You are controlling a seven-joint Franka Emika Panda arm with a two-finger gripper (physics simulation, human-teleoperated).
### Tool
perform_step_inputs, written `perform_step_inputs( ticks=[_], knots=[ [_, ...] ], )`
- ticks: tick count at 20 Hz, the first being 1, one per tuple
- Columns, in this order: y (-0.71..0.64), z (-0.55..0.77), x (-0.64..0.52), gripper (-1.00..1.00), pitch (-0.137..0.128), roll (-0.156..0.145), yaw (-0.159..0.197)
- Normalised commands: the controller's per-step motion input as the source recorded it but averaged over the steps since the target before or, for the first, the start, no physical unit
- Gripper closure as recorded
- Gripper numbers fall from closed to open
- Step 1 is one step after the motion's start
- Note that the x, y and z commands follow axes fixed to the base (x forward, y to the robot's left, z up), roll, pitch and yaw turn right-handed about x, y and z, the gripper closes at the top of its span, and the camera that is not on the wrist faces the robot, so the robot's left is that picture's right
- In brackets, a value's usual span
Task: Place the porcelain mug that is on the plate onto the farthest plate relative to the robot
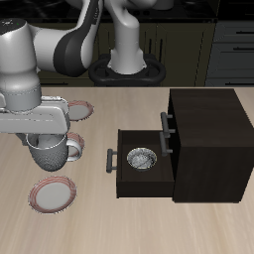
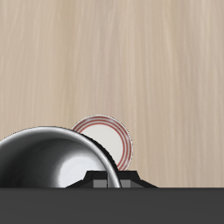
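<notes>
Wooden tabletop (image 1: pixel 119 213); gripper (image 1: pixel 45 134) pinching glossy grey-white porcelain mug (image 1: pixel 49 152), above and behind pink-rimmed round plate (image 1: pixel 53 194).

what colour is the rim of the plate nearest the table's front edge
Reddish-pink rim around a pale whitish centre on the plate; the exterior view shows it best.

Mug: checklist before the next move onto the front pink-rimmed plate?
1. Mug held by claw: ok.
2. Mug upright: ok.
3. Front plate bare: ok, nothing lies on it in either view.
4. Mug above the plate: not ok, it is farther back.
5. Open drawer apart from the path: ok.
</notes>
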Motion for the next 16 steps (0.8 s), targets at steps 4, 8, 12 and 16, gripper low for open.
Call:
perform_step_inputs(
  ticks=[4,8,12,16],
  knots=[
    [0.13,0.01,0.16,1.0,-0.012,0.006,0.001],
    [0.03,-0.09,0.03,1.0,-0.004,-0.009,0.01],
    [-0.05,-0.2,0.07,1.0,-0.004,-0.017,0.002],
    [-0.1,-0.34,0.07,1.0,0.017,-0.026,0.017]
  ],
)
